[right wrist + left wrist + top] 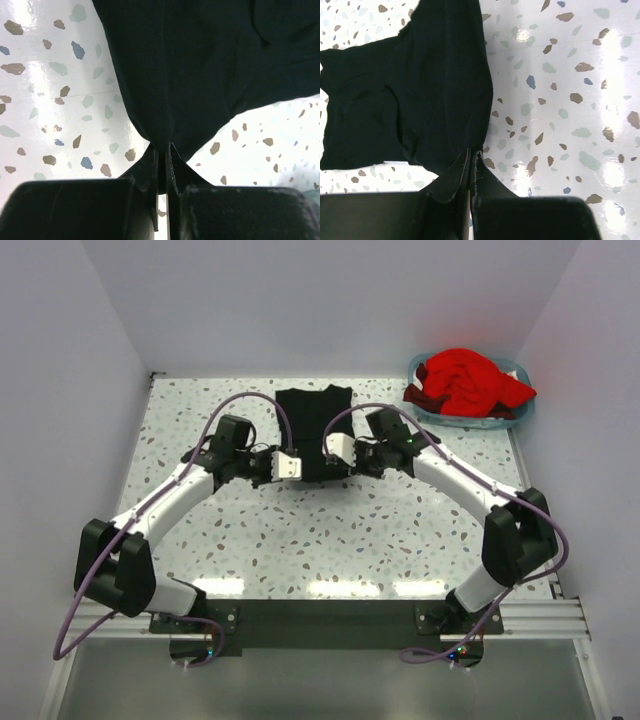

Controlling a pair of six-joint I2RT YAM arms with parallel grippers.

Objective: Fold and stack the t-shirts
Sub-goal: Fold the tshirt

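Terrazzo table [350,530] between pale walls [330,300] is bearing the black t-shirt [313,420] mid-far. Left gripper [472,152] and right gripper [161,147] are clenching its near corners; red t-shirt [465,380] is lying in the basket [520,412].

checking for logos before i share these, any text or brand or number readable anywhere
None: no readable text, brand, number or sign in any view.
The black t-shirt is plain, with no print or tag showing.
The red t-shirt is crumpled in the light blue basket; neither shows a label.
The table has only a speckle pattern.
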